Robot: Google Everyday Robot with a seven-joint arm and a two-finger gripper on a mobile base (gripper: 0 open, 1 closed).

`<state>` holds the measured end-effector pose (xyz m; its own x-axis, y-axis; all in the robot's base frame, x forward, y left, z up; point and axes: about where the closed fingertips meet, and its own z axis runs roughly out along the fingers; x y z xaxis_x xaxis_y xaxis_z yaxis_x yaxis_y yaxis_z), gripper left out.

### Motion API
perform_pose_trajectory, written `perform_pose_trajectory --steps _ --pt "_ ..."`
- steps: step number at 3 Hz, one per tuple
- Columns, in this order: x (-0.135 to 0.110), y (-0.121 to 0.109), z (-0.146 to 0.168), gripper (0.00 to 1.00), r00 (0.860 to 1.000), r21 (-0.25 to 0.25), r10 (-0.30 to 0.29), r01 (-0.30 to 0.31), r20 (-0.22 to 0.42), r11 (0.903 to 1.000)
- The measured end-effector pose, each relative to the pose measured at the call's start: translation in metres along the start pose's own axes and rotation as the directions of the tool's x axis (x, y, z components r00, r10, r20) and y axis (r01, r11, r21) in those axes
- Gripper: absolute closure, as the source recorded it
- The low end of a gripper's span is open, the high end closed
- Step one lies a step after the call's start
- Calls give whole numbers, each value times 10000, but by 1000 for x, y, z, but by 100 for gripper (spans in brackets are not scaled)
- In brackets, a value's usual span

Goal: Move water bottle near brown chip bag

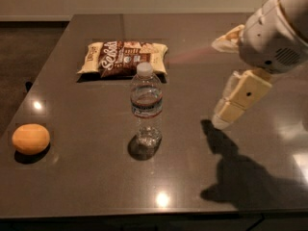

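The water bottle (pixel 146 105) stands upright in the middle of the dark table; it is clear, with a white cap and a blue, white and red label band. The brown chip bag (pixel 124 58) lies flat behind it, a short gap away, dark brown with white script and cream ends. My gripper (pixel 226 114) hangs above the table to the right of the bottle, well apart from it, at about the height of the bottle's top. It holds nothing that I can see. The white arm (pixel 274 37) reaches in from the upper right.
An orange (pixel 31 139) lies near the table's left edge (pixel 43 81), in front and left of the bottle. The arm's shadow (pixel 240 177) falls on the table at the front right. The front edge (pixel 144 214) runs close to the bottom of the view.
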<state>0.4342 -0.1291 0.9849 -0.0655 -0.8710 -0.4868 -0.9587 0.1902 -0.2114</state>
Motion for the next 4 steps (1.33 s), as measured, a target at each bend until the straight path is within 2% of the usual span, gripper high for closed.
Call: perform_pose_trajectory --steps 1,2,3,4 --pt "-34 2 25 0 9983 -171 4 5 577 9999" --pt "-64 3 48 0 9941 -613 164 -98 1076 9981" --pt "-89 8 66 0 9879 -1240 258 -67 1530 9923" --pt "-103 13 83 0 9844 -1637 359 -73 1722 9865"
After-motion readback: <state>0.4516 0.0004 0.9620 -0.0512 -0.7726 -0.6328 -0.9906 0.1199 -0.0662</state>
